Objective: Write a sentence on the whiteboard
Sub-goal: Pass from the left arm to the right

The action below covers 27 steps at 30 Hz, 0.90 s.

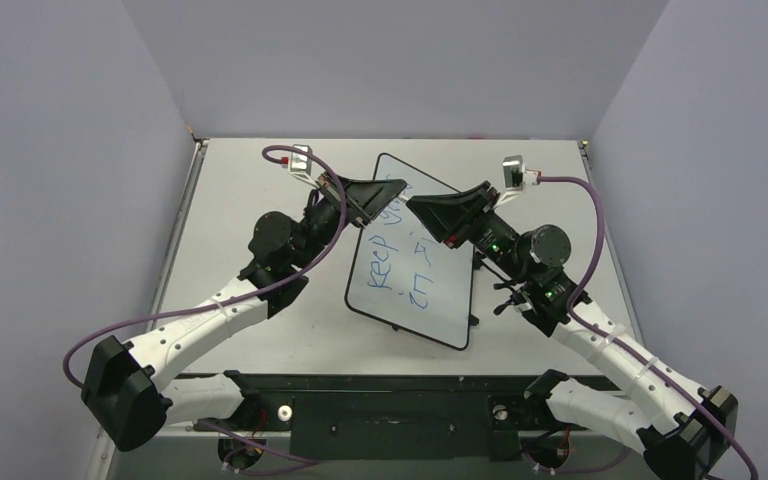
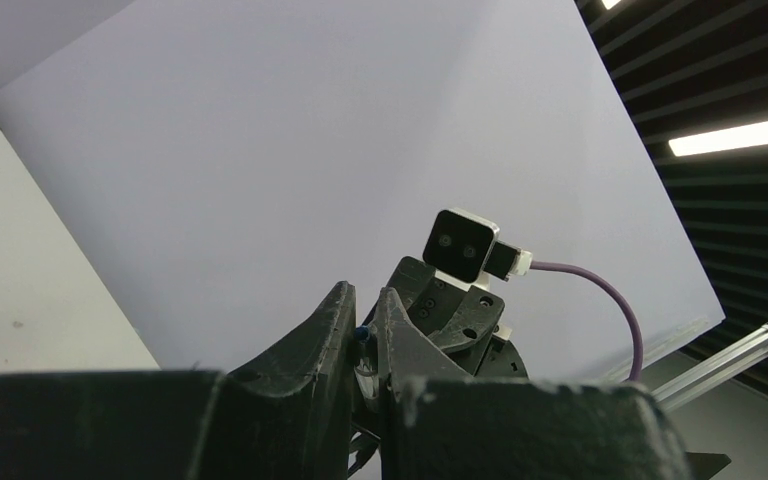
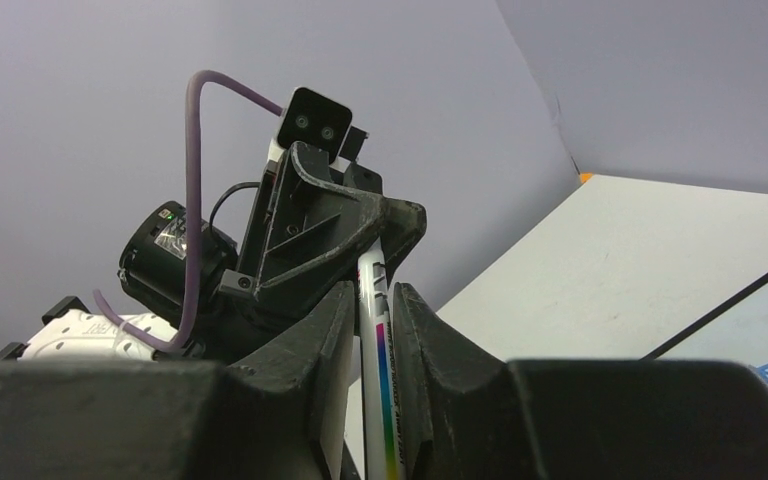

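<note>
I am looking down on a pale white table (image 1: 260, 190) that is sitting inside plain lavender walls (image 1: 60, 150). The whiteboard (image 1: 445, 300) is lying flat at the table's middle, turned at an angle between the two arms. The sentence (image 1: 400, 255) is running across it in two blue lines; I am reading "Keep" at the near end, and the far letters are hiding under the claws. Above the board's far end the left gripper (image 1: 400, 187) and right gripper (image 1: 411, 203) are meeting tip to tip, only the left clamping one white marker (image 3: 380, 340) with a rainbow stripe.
</note>
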Available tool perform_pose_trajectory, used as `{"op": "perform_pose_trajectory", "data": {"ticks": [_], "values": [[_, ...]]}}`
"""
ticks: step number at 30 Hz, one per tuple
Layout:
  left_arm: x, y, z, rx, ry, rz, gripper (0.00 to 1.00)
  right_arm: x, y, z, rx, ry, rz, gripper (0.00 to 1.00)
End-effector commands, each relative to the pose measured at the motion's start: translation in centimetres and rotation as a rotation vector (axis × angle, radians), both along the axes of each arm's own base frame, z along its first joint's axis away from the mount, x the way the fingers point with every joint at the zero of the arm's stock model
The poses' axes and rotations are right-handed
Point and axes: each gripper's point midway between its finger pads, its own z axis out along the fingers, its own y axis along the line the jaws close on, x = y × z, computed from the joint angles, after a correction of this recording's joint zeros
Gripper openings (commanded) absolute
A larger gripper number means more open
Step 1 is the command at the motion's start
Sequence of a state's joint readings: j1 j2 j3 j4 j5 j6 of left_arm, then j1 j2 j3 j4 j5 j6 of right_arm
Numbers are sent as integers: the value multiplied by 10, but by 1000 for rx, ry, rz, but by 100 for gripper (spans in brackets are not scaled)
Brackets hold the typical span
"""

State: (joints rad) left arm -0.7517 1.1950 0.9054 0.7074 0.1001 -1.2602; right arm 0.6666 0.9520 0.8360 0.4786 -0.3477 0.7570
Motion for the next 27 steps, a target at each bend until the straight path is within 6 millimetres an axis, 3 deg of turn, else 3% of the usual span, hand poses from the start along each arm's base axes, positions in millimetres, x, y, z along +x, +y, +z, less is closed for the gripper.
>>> {"op": "perform_pose_trajectory", "data": {"ticks": [1,6,27], "values": [[2,4,3,13,-36,34,0,-10,-3,41,68,-98,18,20],[2,2,5,24,-48,34,0,-11,2,39,53,-92,47,25],[5,-7,2,52,-59,11,0,-9,11,35,37,-73,87,24]]}}
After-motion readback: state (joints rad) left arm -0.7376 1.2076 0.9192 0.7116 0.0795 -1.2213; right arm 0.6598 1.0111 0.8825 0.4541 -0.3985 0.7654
